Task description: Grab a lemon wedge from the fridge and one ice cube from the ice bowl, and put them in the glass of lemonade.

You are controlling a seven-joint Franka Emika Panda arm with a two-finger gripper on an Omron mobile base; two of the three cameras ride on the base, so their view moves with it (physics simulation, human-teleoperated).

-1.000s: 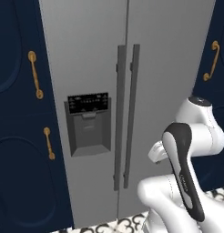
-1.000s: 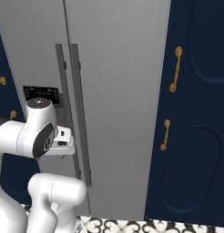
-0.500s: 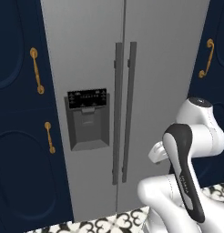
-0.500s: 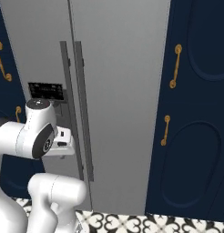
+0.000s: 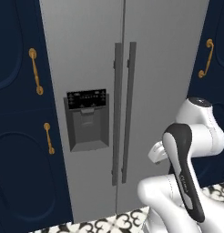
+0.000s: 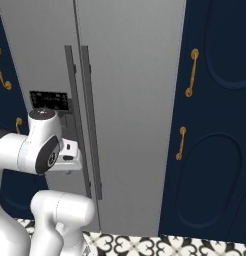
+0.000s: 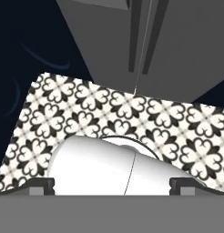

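The grey two-door fridge [image 5: 86, 54] stands straight ahead with both doors shut. Its long dark handles [image 5: 123, 113] run down the middle, and the black dispenser panel [image 5: 87, 120] is on the left door. The right base view shows the same fridge [image 6: 130, 75] with its handles [image 6: 83, 120]. My arm is folded low in front of it. In the hand view my gripper [image 7: 112, 184] is open and empty, pointing down at the floor before the fridge [image 7: 186, 45]. The lemon wedge, the ice bowl and the glass of lemonade are out of view.
Navy cabinets with gold handles flank the fridge on the left [image 5: 18, 136] and on the right [image 6: 215, 125]. A black-and-white patterned tile floor [image 7: 86, 109] runs up to the fridge's foot.
The whole picture has shifted slightly, so the base has moved a little in front of the fridge. The arm's folded pose and the open gripper are the same.
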